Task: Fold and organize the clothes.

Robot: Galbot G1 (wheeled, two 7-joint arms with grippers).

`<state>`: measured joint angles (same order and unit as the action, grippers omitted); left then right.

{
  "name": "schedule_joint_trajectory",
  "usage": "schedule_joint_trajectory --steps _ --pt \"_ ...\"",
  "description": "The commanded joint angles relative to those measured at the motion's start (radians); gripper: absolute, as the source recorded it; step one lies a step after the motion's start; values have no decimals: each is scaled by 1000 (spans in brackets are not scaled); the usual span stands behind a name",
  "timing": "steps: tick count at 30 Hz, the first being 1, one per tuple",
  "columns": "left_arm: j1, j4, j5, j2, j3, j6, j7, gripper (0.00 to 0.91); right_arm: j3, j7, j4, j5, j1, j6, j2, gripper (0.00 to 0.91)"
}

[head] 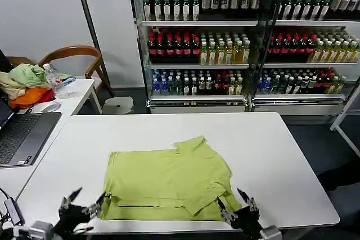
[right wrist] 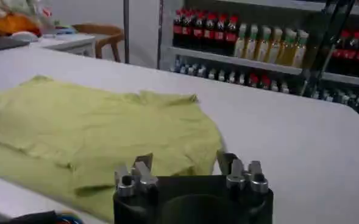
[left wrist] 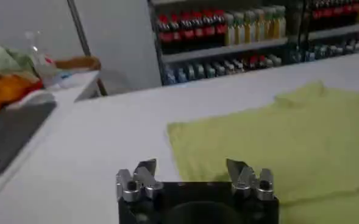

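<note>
The T-shirt [head: 166,184] was a plain lime yellow-green, with no pattern visible, on a white table [head: 270,150]. At about 7 o'clock from it the left gripper [head: 84,202] was black with silver-grey fingers, and at about 5 o'clock the right gripper [head: 236,205] had the same colours. At 10 o'clock lay a heap of clothes [head: 25,85] in pale green, beige and orange, beside a dark grey laptop [head: 22,136]. The chair [head: 73,57] was brown wood.
</note>
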<state>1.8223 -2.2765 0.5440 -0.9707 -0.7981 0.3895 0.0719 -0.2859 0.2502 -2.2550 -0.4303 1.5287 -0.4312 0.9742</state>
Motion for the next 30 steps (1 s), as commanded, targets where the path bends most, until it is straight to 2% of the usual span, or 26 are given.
schedule_joint_trajectory --steps 1,4,7,14,20,30 --pt "-199 60 109 50 -17 7 -28 907 97 25 192 -137 -420 -109 57 907" --pt "-288 145 100 65 103 -46 -39 907 150 42 281 -137 -553 -133 98 907" --pt "-390 238 87 76 200 -48 -45 907 202 41 401 -138 -676 -137 124 907" --pt "-583 421 103 109 299 -36 -51 907 296 38 652 -185 -849 -146 236 907" --pt "-683 545 123 139 374 -38 -64 907 338 41 841 -185 -945 -146 306 907" --pt "-775 710 132 129 468 -44 -69 907 334 13 935 -157 -954 -131 348 907"
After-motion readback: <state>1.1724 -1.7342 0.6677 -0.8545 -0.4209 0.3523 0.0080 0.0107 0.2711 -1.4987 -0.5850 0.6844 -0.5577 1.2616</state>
